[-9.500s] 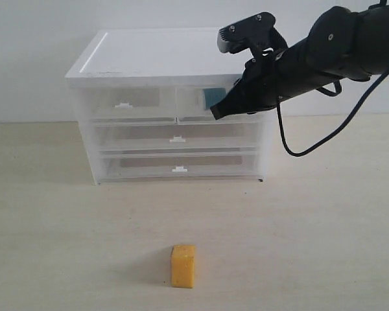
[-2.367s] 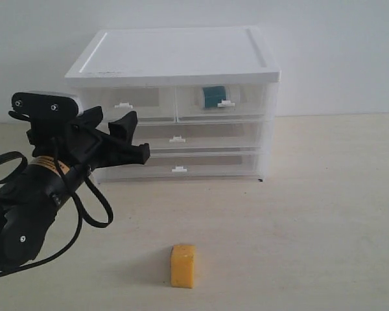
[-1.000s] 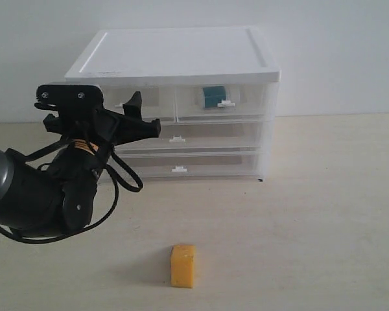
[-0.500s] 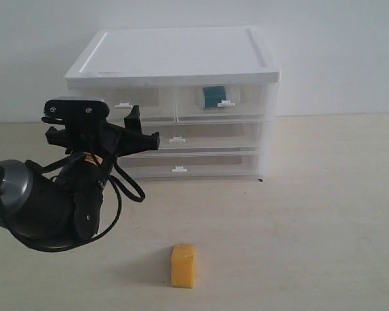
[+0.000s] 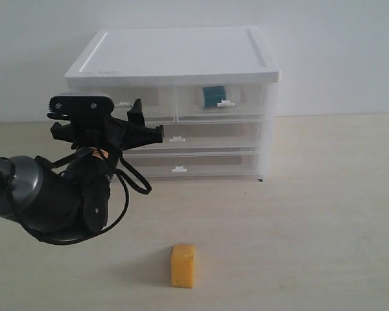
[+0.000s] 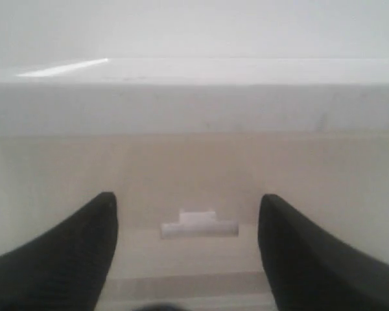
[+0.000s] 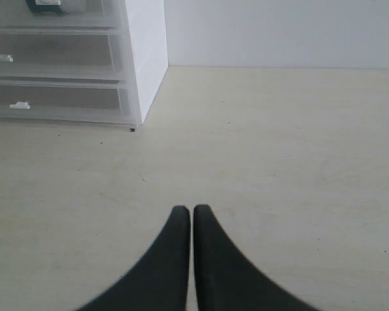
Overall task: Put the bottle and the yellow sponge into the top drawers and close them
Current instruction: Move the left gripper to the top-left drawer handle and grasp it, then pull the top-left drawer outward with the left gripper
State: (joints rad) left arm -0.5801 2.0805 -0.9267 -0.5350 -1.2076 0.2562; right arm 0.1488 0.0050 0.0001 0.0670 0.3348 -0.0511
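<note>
Open left claw (image 6: 188, 199) has closed in on the left top drawer (image 5: 153, 97) handle (image 6: 200, 223); opening it for the sponge (image 5: 183, 265) likely follows.

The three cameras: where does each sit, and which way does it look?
Exterior view: out front, facing the cabinet and sponge; shows the left gripper.
Left wrist view: on the left arm, facing the top left drawer's handle; shows open fingers.
Right wrist view: on the right arm, facing the table beside the cabinet; shows the shut right gripper.
Shared: exterior and left wrist views both show that handle.
</note>
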